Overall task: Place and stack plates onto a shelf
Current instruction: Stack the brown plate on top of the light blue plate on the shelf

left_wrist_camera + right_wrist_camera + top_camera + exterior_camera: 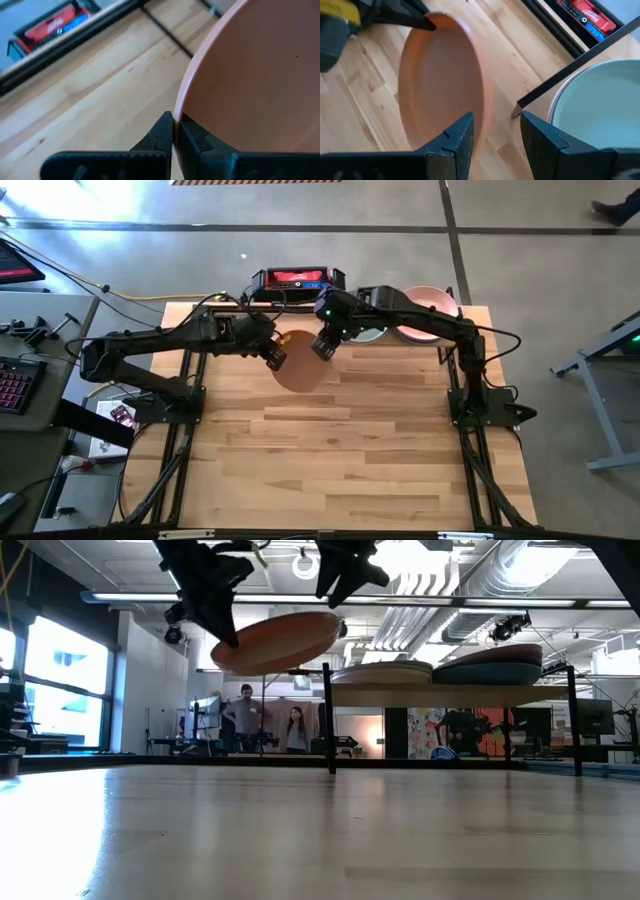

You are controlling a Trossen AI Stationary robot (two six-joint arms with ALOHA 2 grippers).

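One peach plate (299,368) hangs tilted above the worktop (330,460), its rim clamped in the left pincer (176,131). The right pincer (496,131) stands open just beside its opposite edge, not touching. Two stacks of plates (435,670) rest on the shelf (450,690) nearby.

Lab: exposed ducts (470,585), concrete floor (330,205)

Both arms are dark, jointed and cabled. Each pincer (174,135) has two black fingers (455,142) with notched, stepped inner edges; a yellow patch sits behind the left pincer (427,22).
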